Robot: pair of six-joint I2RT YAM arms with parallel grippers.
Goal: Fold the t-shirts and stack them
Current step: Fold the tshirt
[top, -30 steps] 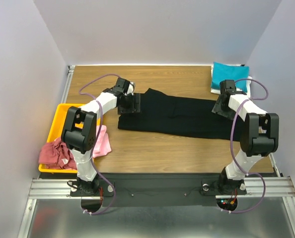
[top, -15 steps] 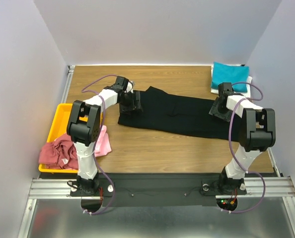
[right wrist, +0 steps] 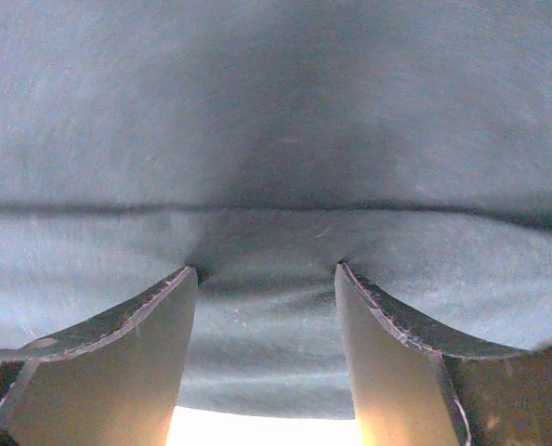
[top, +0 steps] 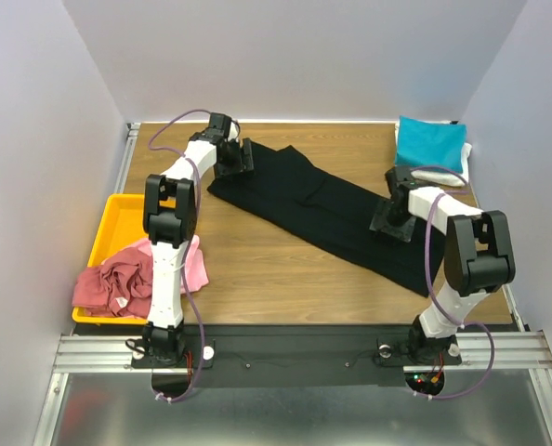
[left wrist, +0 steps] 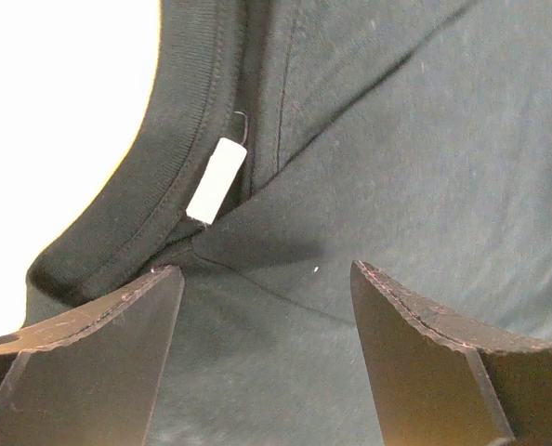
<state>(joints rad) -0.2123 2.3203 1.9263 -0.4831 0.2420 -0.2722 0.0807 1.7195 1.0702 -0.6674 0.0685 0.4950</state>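
The large black t-shirt [top: 313, 200] lies as a long strip slanting across the table from back left to front right. My left gripper [top: 237, 160] rests on its back left end, next to the collar and white label [left wrist: 216, 181]. Its jaws stand apart on flat cloth [left wrist: 265, 269]. My right gripper [top: 387, 221] rests on the shirt's right part. Its jaws stand apart with the tips pressed into the cloth [right wrist: 265, 268], and a ridge runs ahead of them. The folded teal shirt [top: 431, 144] lies on a white one [top: 404, 169] at the back right. The pink shirt [top: 194, 265] and the dusty red shirt [top: 113, 283] are at the tray.
The yellow tray [top: 109, 223] stands at the left edge of the table, with the crumpled red and pink shirts spilling over its near end. Grey walls close in the left, back and right sides. Bare wood [top: 285, 269] lies in front of the black shirt.
The black shirt has swung from lying crosswise to slanting. My left gripper moved toward the back with the collar end. My right gripper moved left and nearer with the other part.
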